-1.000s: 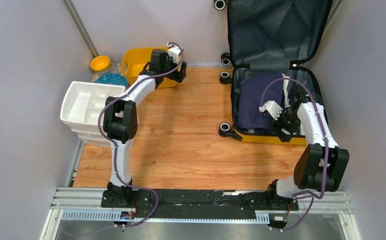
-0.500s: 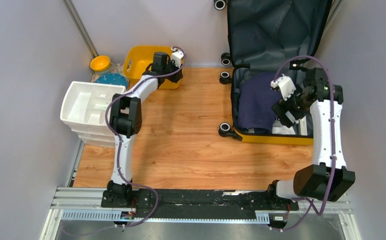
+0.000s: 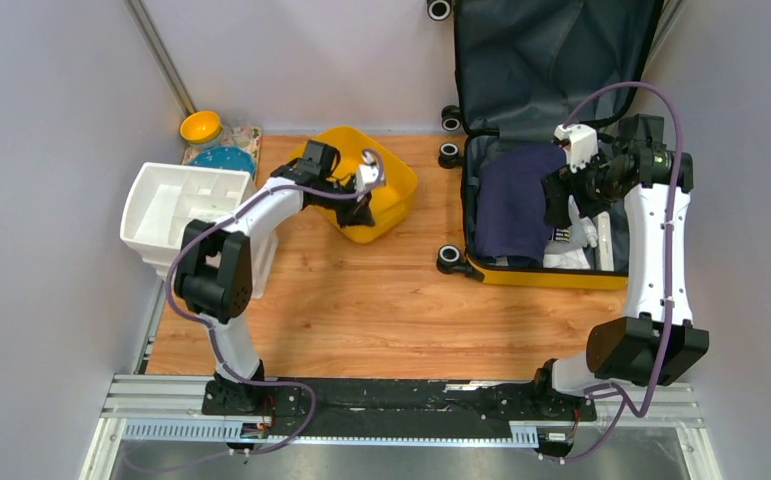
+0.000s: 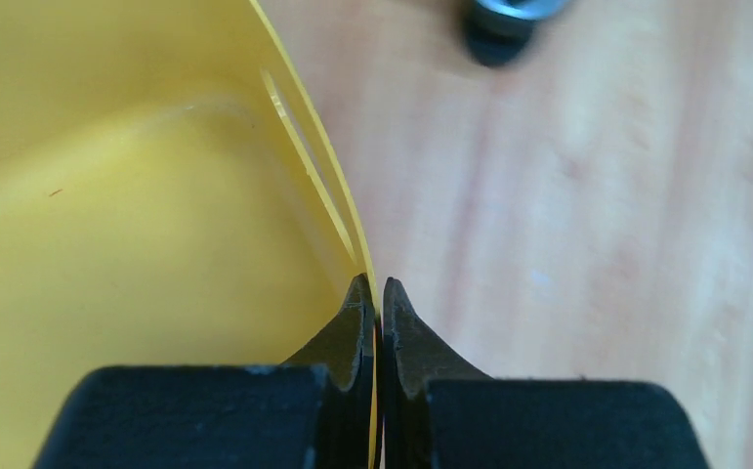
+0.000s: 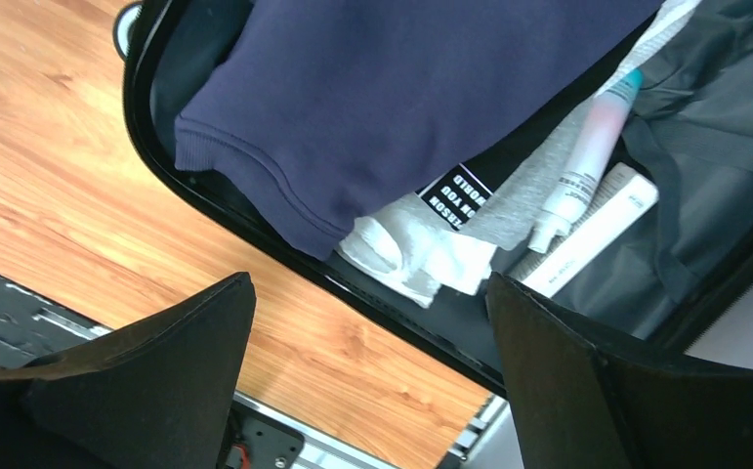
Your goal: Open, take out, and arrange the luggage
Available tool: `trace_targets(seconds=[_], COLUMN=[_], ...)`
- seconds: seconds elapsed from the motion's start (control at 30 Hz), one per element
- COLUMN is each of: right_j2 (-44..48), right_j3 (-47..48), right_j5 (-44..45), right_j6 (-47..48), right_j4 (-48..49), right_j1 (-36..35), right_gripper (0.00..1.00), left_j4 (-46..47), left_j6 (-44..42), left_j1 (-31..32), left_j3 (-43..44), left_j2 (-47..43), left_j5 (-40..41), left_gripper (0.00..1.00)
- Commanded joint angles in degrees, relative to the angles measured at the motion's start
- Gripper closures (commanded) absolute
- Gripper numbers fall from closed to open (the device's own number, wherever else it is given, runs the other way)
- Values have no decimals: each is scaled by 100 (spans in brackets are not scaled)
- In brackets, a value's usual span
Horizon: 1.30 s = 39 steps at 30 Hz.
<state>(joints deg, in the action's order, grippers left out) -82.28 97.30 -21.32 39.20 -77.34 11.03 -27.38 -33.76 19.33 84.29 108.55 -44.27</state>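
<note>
The luggage (image 3: 536,272) lies open at the back right, its lid (image 3: 551,60) leaning on the wall. Inside it lie a navy garment (image 3: 509,205) (image 5: 401,88), a white cloth (image 5: 411,249), a tube (image 5: 587,156) and a white box (image 5: 597,230). My right gripper (image 3: 566,205) (image 5: 370,283) hangs open above the luggage's near end, holding nothing. My left gripper (image 3: 364,212) (image 4: 375,293) is shut on the thin rim of the yellow tub (image 3: 386,175) (image 4: 138,215), which sits on the wooden table left of the luggage.
A white compartmented organiser (image 3: 176,215) stands at the left edge. Behind it are a small yellow bowl (image 3: 201,127) and a blue plate (image 3: 223,160). A luggage wheel (image 3: 450,256) (image 4: 509,20) sits just right of the tub. Grey walls close in on both sides.
My left gripper shut on the tub's rim and pulled the tub from the back left corner toward the table's middle. My right gripper opened wide and rose from inside the luggage.
</note>
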Motion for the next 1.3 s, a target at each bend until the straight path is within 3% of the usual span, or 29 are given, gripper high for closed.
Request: trace_targets(seconds=[0.0,0.1,0.2,0.4,0.5,0.63,0.83,1.1,1.27], right_j2=[-200,-314,-429,-500,-473,-447,-350,-315,-472], right_j3=[325,360,299,106,27,-87,-535,-1256,-1433], right_j5=[-346,-285,-241,-794,-865,-812,-654,-267,-109], right_j6=[-746,-1107,-1668,-2224,-2224,-2110,-2171,-3164,-3498], right_j4=[-168,-45,78,184,202,184,298,825,1273], right_j1=[-13,-4,66,163,163,163,163,163,163], right_gripper=[7,7,9,13,13,13,14,13,10], left_j4=[-1892,-2394,-2308,-2508,-2781,-2677,-2896,-2800,-2730], left_j6=[-2254,-2502,-2548,-3206,-3707,-3708,-5025,-6080,-7152], left_j1=[316,404,501,624,633,633,616,598,607], left_j3=[-710,-1246,-1817,-2382,-2461,-2444,-2330,-1987,-2118], left_j2=[-1062,-1484,-1932,-2382,-2453,-2444,-2260,-1961,-1970], left_j5=[-1101,-1110,-969,-925,-864,-881,-733,-723,-793], left_gripper=[100,100,100,100,100,100,100,91,92])
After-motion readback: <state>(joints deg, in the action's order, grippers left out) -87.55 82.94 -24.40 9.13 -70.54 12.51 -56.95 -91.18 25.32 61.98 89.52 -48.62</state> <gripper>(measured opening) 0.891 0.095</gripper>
